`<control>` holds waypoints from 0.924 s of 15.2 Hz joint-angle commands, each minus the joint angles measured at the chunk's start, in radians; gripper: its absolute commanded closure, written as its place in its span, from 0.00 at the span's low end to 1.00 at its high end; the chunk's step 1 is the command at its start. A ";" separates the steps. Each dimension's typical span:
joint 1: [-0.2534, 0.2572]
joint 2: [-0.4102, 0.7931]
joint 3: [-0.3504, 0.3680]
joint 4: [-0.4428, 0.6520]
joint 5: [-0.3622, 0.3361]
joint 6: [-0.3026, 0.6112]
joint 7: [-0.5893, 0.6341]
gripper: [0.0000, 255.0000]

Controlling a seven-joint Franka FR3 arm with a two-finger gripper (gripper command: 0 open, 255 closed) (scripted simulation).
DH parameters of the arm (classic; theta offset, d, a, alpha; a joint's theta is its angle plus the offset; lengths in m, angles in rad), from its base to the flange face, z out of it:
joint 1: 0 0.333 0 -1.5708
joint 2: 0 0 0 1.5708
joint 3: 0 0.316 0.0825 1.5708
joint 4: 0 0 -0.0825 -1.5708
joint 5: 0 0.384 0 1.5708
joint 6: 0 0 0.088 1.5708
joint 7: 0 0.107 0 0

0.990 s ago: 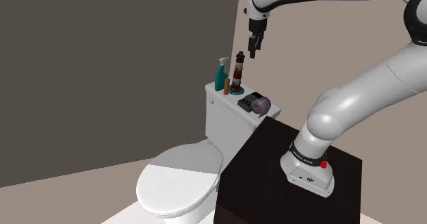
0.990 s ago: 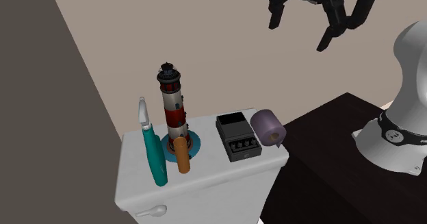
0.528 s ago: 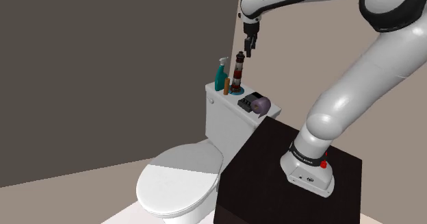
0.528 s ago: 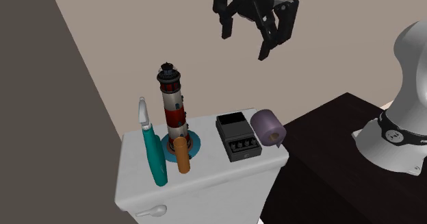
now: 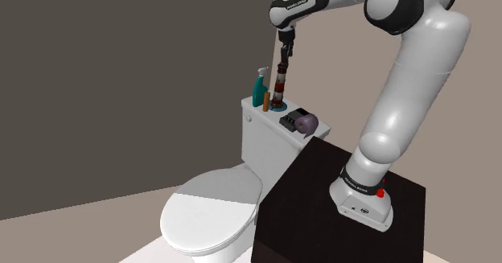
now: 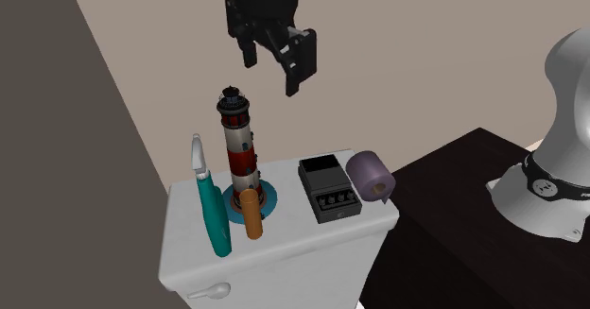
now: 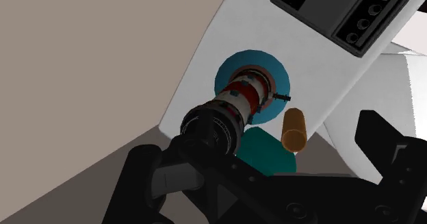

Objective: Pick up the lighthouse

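Observation:
The lighthouse is a tall model with red, white and dark bands and a black lantern top. It stands upright on a blue disc on the toilet tank lid. My gripper hangs open just above the lighthouse, a little toward the second exterior view's right, and touches nothing. In the shoulder view the gripper points down at the top of the model. In the wrist view the lighthouse appears end-on near one finger, and the gripper holds nothing.
A teal spray bottle and an orange-brown cylinder stand close beside the lighthouse. A black box with knobs and a purple roll lie on the tank lid further along. The toilet's closed lid is below; the dark stand adjoins the tank.
The open gripper has travelled toward the left of both exterior views and a little lower, from beside the tank to above the lighthouse. Nothing on the tank moved.

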 commanded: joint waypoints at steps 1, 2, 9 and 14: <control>-0.017 0.078 -0.012 0.077 0.013 0.007 -0.047 0.00; -0.026 0.119 -0.014 0.117 0.021 0.009 -0.067 0.00; -0.052 0.230 -0.016 0.183 0.040 0.058 -0.101 0.00; -0.054 0.244 -0.015 0.153 0.040 0.100 -0.091 0.00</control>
